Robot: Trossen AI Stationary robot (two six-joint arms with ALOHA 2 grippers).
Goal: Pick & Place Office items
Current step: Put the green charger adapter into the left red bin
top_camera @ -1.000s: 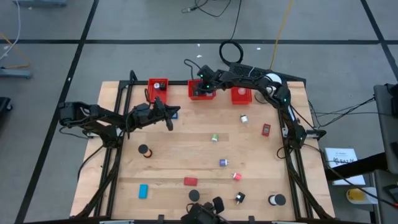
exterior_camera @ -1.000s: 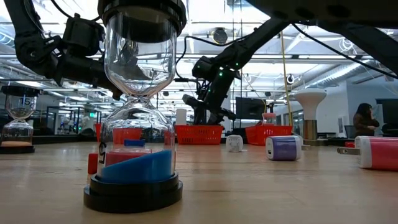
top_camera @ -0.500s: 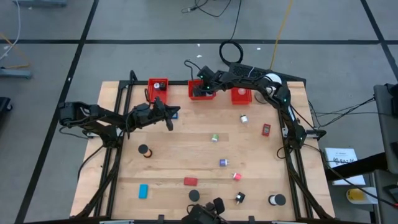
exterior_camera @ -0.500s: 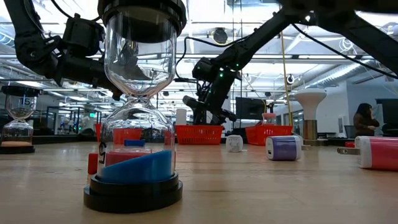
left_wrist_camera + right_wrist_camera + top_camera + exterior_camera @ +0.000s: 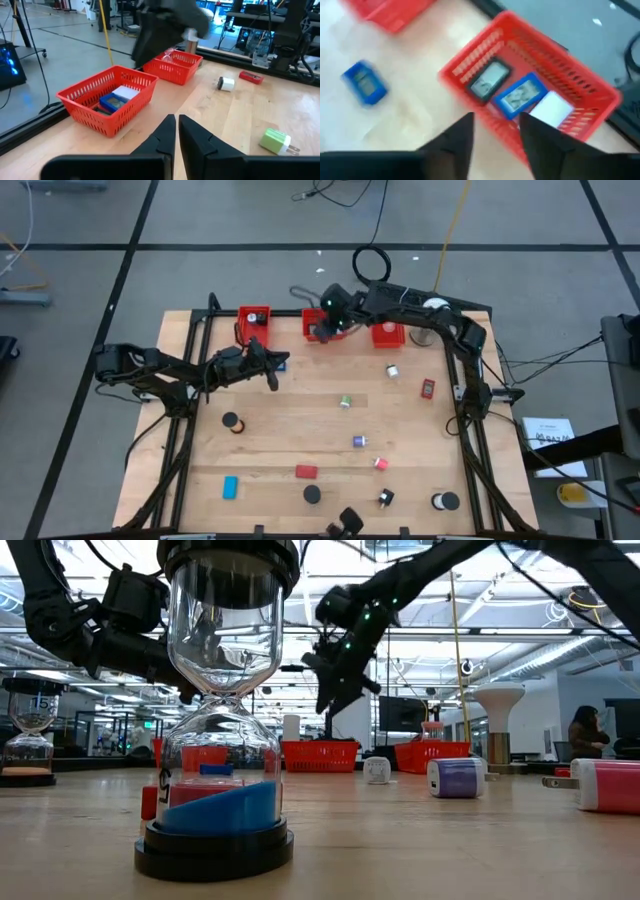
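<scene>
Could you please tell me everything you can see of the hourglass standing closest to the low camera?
The hourglass stands upright on the wooden table, filling the near left of the low view. It has two clear, glass-like bulbs joined at a narrow neck, a round black cap and a round black base resting flat on the wood. Blue sand lies in a slanted heap in the lower bulb; the upper bulb looks empty. Nothing else touches it.

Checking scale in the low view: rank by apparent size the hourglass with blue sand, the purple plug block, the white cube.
1. Hourglass, largest, though nearest the camera.
2. Purple plug block.
3. White cube, smallest; it may simply sit farther back.
</scene>
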